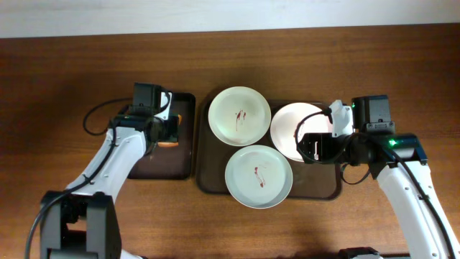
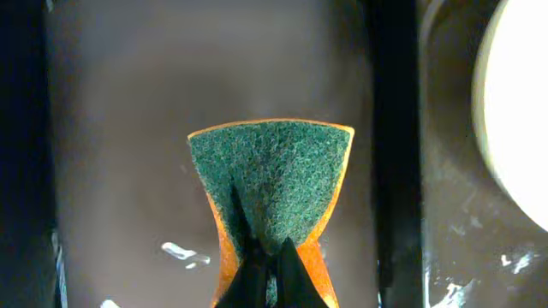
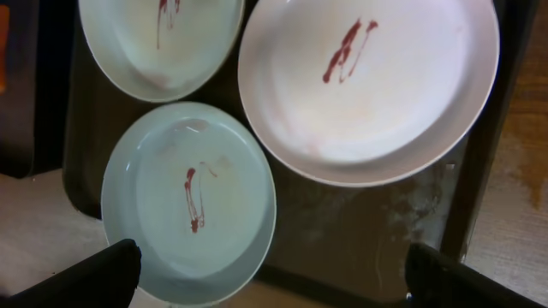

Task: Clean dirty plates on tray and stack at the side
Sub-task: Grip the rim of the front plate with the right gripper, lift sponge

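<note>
Three plates lie on the dark brown tray [image 1: 204,180]. A white plate [image 1: 239,115] at the back left and a pale grey-green plate [image 1: 259,176] at the front both carry red smears. A white plate [image 1: 291,126] at the right is partly under my right gripper [image 1: 315,147]. The right wrist view shows the white plate [image 3: 368,85], the pale plate [image 3: 188,201] and a third plate [image 3: 158,43], all smeared. My right gripper [image 3: 270,261] is open and empty above them. My left gripper [image 2: 270,265] is shut on a green and orange sponge [image 2: 270,175].
A smaller black tray [image 1: 176,167] lies left of the brown tray, under my left gripper [image 1: 169,133]; it shows wet spots [image 2: 184,252]. Brown wood tabletop [image 1: 402,65] surrounds both trays. A plate edge [image 2: 522,111] shows at the right of the left wrist view.
</note>
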